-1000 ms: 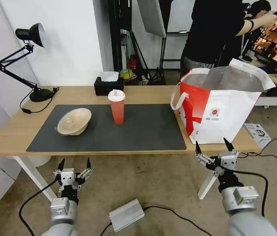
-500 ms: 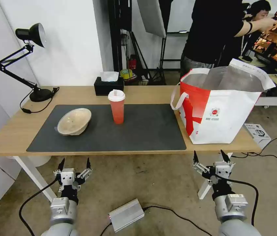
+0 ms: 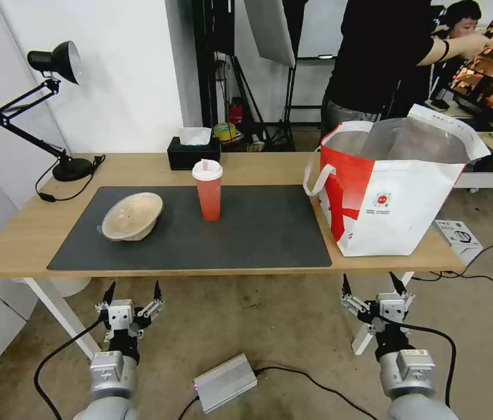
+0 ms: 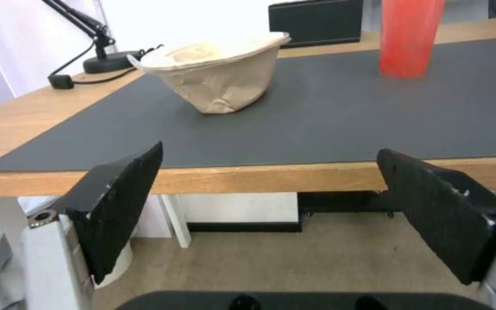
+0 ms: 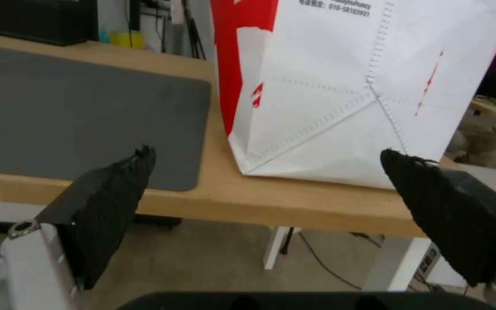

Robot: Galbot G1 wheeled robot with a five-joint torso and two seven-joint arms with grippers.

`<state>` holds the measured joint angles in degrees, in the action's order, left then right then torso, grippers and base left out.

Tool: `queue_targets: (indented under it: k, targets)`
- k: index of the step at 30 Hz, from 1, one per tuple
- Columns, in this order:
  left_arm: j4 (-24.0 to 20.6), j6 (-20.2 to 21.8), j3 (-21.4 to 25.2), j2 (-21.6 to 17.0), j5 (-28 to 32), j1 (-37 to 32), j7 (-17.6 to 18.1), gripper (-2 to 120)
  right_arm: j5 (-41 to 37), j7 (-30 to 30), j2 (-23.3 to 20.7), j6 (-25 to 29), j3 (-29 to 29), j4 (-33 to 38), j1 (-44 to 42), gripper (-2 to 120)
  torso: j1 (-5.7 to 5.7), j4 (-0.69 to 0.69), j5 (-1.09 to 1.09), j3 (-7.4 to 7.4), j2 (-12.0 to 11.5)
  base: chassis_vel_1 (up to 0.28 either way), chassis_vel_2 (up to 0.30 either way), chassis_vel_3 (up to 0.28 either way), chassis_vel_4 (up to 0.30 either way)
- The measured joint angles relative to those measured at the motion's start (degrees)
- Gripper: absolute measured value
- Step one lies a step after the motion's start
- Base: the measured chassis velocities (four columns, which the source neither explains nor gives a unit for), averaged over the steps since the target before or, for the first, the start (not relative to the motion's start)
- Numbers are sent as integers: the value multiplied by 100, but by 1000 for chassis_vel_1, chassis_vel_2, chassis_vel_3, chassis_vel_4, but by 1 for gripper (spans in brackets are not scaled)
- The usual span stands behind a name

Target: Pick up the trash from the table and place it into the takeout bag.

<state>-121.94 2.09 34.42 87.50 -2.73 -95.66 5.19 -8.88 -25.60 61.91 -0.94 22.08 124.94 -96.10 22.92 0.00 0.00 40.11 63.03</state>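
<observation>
Below table's [image 3: 18, 245] front edge, right gripper [image 3: 373, 283] had sunk lower than a second before, fingers spread wide, empty. Left gripper [image 3: 132, 291] unmoved under mat's [image 3: 258, 233] near-left corner, equally wide, empty. Left wrist view gave beige bowl [image 4: 219, 73] tilted on mat, base of drink cup [image 4: 409, 38]. Right wrist view gave takeout bag's [image 5: 340, 86] lower corner on table's right end. Counted: one bowl, one cup, one bag.
</observation>
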Motion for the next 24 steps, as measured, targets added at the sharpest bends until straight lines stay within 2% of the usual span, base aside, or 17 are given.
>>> queue_targets:
  k: [16, 24]
  targets:
    - [9, -12, -3, 0, 3, -6, 3, 100, -20, 0, -93, -5, -130, -22, 66, 100, 0, -1, 0, 0, 0, 0, 0, 0, 0]
    - [-6, -13, -21, -21, 4, 7, 3, 100, -526, 248, -495, -71, -508, 167, 675, 100, 0, 0, 0, 0, -1, 0, 0, 0, 0]
